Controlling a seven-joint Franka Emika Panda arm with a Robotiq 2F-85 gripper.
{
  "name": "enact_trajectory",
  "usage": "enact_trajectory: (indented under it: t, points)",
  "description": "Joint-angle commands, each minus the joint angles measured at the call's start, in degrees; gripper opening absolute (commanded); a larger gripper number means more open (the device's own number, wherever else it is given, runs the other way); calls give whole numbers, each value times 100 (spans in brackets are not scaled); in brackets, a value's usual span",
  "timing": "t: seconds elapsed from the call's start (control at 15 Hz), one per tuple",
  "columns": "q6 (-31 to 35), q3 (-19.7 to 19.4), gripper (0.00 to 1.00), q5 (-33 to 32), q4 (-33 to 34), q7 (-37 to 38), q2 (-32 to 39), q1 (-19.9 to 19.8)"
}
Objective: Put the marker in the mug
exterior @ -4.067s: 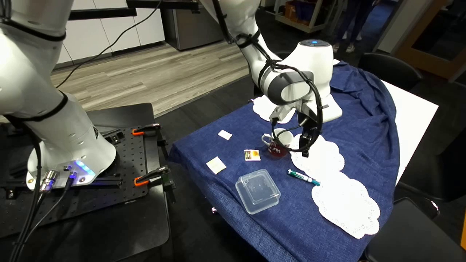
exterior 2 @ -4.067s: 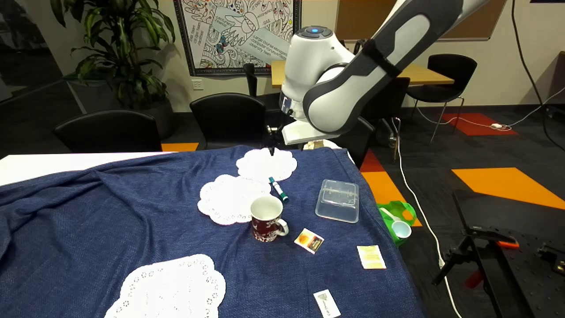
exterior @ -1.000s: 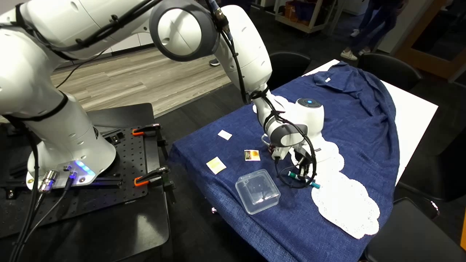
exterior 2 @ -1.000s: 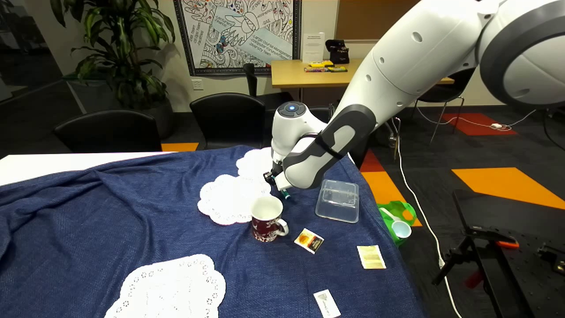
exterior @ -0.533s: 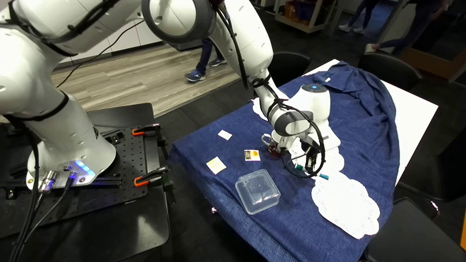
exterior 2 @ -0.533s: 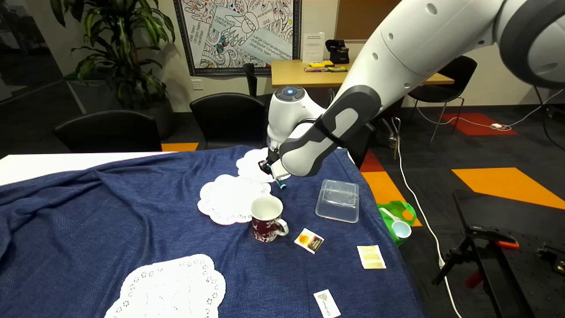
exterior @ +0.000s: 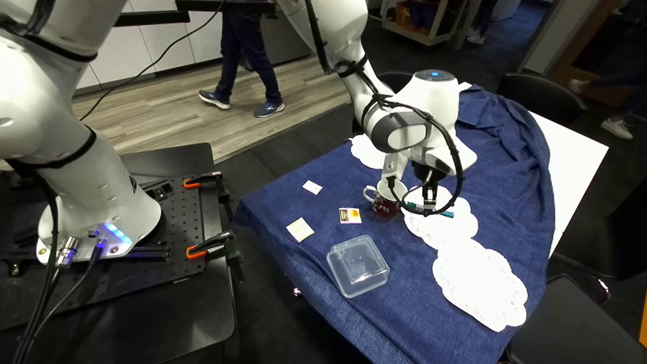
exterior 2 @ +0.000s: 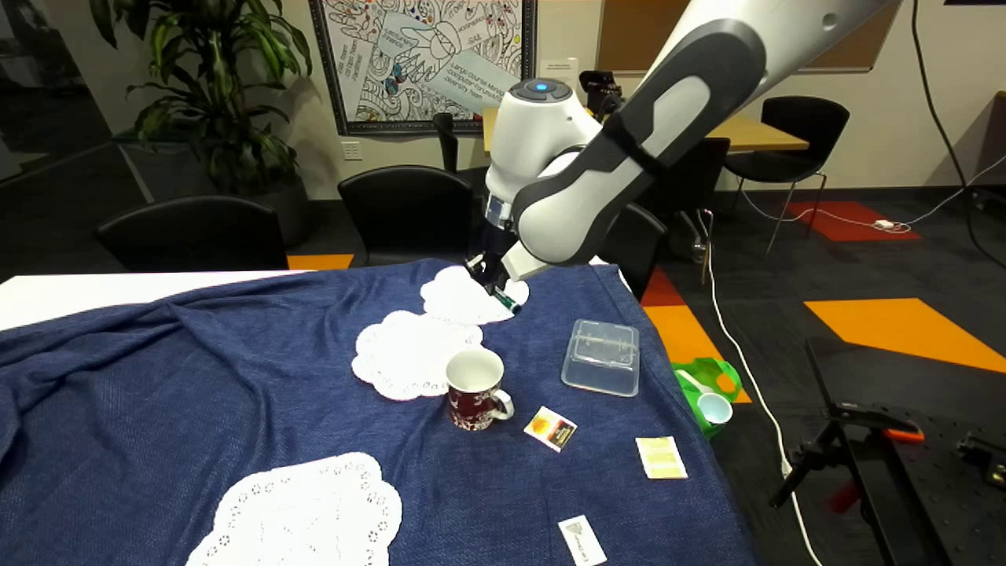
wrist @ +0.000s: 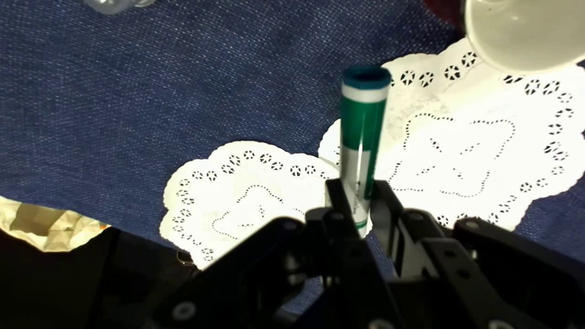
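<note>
Marker (wrist: pixel 364 130) pinched near mid-length by my gripper (wrist: pixel 358 196), likely for balance, hangs above the table (exterior 2: pixel 55 299) near the upright mug (exterior 2: pixel 473 402), held high, I judge, so it can go in from above.

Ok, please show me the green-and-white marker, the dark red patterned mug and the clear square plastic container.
Green-and-white marker (wrist: pixel 361 146), wrist view: middle of its barrel.
Dark red patterned mug (exterior 2: pixel 473 404), an exterior view: outer wall.
Clear square plastic container (exterior: pixel 358 264), an exterior view: see-through middle.
</note>
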Motion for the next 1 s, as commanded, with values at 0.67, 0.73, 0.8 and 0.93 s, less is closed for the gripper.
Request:
enact_trajectory:
  t: [0.67, 0.73, 0.8, 0.93]
  points:
    - [-219, 186, 5, -737, -1967, -414, -2332, 622]
    - [-313, 291, 5, -705, -2026, -495, -2427, 595]
    - [-436, 462, 5, -612, -2116, -666, -2544, 507]
    - [-253, 407, 19, -691, -1853, -407, -2208, 525]
